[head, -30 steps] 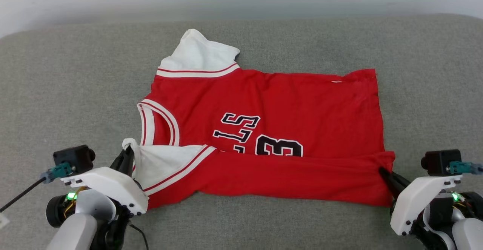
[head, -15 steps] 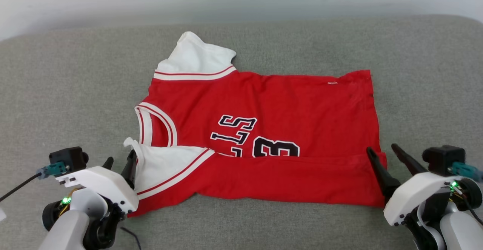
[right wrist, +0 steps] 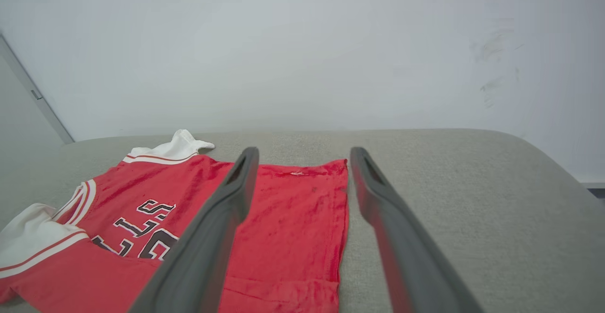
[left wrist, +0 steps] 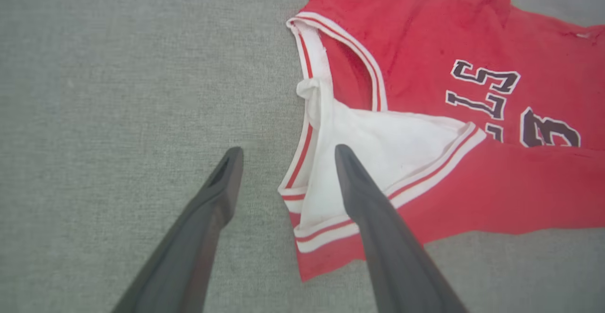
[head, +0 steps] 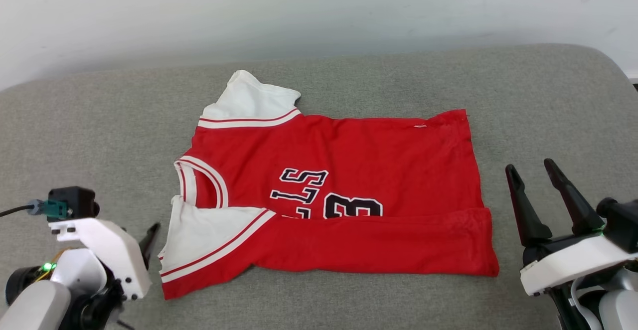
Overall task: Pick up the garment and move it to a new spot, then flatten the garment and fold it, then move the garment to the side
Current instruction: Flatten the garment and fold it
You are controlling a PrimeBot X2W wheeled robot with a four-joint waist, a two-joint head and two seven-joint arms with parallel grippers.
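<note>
Both have released since a second ago: left pincer (left wrist: 288, 153) and right pincer (head: 529, 165) spread wide, drawn back from the garment (head: 349, 155).

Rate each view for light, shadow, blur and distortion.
Head view: even, soft light, no glare, the garment sharp with only a faint shadow under its near edge. Left wrist view: milky haze, colours washed, the left gripper soft-edged. Right wrist view: wide-angle bend in the grey surface, the right gripper blurred up close.
</note>
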